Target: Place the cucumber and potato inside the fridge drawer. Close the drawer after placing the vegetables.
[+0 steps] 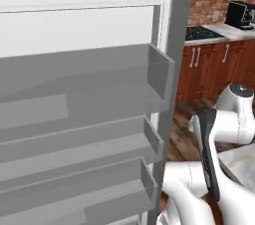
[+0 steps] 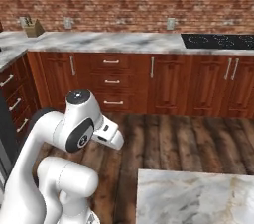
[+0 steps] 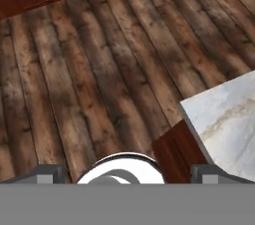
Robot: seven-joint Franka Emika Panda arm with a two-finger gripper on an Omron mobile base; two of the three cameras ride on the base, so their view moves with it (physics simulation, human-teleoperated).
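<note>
The cucumber, the potato and the fridge drawer are out of view. In the hand view my gripper (image 3: 128, 175) looks down at the dark wooden floor (image 3: 99, 79). Its two grey fingertips (image 3: 47, 173) stand far apart at the bottom, open, with nothing between them. The white arm (image 2: 79, 129) is folded low in front of the base, and its hand (image 2: 108, 137) points out over the floor. The inside of the grey fridge door (image 1: 84, 94), with three translucent door bins, stands open on my left.
A marble-topped island corner (image 3: 226, 114) lies just right of the gripper, also seen as the island (image 2: 198, 198). Red-brown cabinets (image 2: 114, 84) line the far wall under a marble counter with a black cooktop (image 2: 218, 41). A coffee machine (image 1: 240, 14) stands on the counter.
</note>
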